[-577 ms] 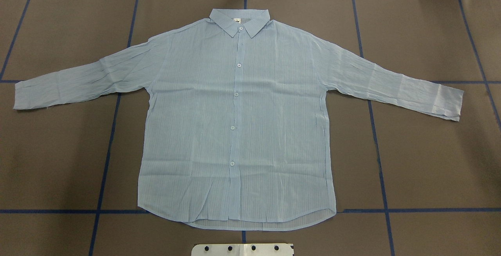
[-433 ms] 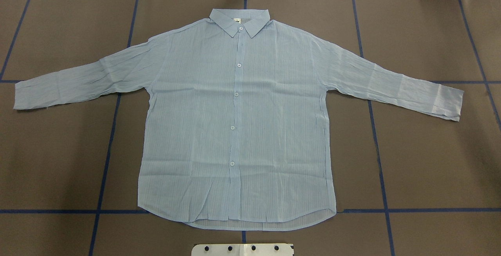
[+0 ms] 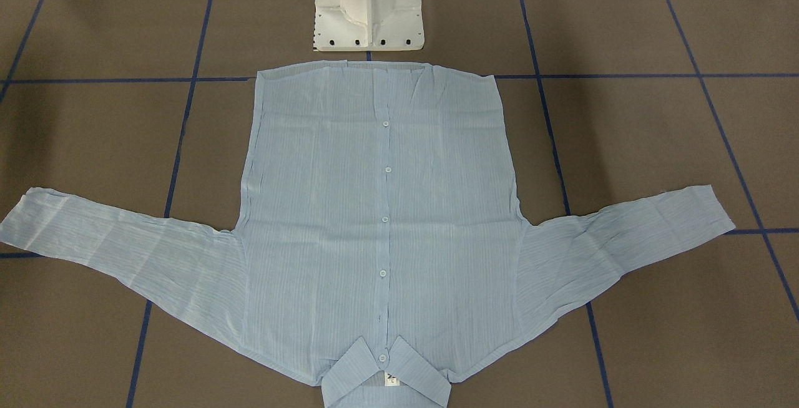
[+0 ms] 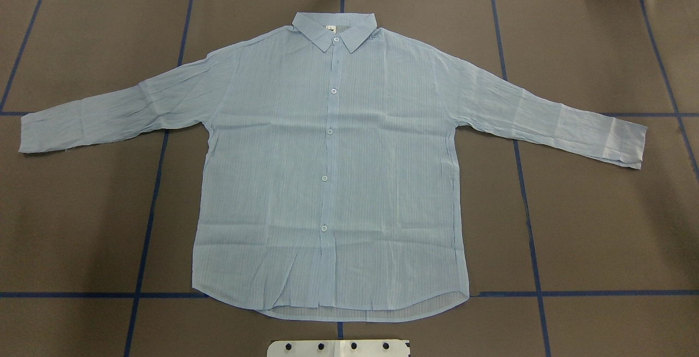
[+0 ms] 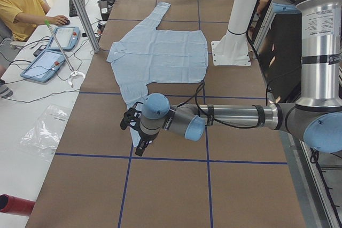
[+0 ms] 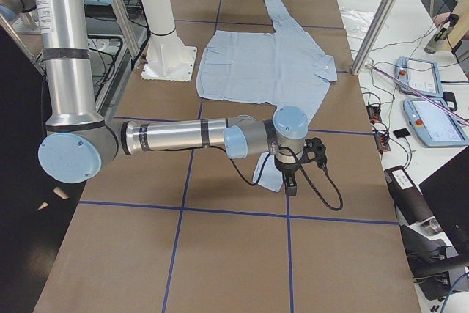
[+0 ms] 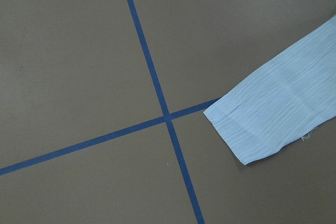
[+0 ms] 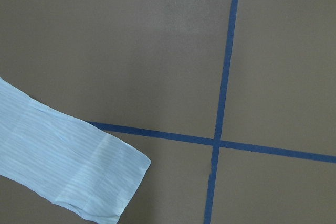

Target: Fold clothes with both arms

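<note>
Brown-papered table [image 4: 600, 226] w/ blue tape grid [image 4: 146, 209]; white pedestal [image 3: 368, 15] at robot-side edge, tablets [image 5: 53, 52] and a seated person [image 5: 21, 4] past far edge. Mid-table: shirt [image 4: 327, 171], flat, front up, buttoned, collar twd far edge, hem twd pedestal. sleeves [image 4: 109, 111] spread along table's length, one twd each end, angled slightly back twd robot side. Over left-end cuff [image 7: 252, 129]: left gripper [image 5: 140, 148]. Over right-end cuff [image 8: 100, 182]: right gripper [image 6: 291, 185]. Both hanging above cloth, no contact by the look. Fingers open or closed: can't tell, seen in side views only, none in wrist cams. Cuffs off-centre in both wrist cams, so prob. small inward shift needed before descent. No fold yet.
</note>
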`<state>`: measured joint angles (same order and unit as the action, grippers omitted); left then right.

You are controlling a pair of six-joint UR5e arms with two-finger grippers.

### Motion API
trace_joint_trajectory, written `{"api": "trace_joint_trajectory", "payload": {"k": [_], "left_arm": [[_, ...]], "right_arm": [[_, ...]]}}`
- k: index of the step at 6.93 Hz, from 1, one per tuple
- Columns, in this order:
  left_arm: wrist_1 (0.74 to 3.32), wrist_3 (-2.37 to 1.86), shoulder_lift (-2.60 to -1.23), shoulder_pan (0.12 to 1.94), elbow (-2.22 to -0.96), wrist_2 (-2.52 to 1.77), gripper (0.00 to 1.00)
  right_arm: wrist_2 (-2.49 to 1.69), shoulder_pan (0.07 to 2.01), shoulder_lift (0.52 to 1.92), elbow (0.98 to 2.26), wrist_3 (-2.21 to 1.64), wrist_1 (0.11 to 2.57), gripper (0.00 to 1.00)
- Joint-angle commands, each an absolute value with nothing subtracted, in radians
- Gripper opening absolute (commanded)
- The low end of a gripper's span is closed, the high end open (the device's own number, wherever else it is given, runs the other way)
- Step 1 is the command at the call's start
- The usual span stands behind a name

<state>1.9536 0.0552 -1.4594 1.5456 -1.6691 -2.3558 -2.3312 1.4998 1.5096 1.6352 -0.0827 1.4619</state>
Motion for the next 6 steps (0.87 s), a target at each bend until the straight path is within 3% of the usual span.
{"api": "trace_joint_trajectory", "payload": {"k": [1, 6], "left_arm": [[1.962, 0.058, -1.457, 1.543, -1.678, -2.367, 1.0], [2.011, 0.052, -1.463, 1.534, -1.657, -2.358, 1.0]], "right_arm": [[-2.336, 1.496, 1.517, 1.644, -0.09, 1.463, 1.0], [-2.329, 1.41, 1.522, 1.609, -0.292, 1.398, 1.0]]}}
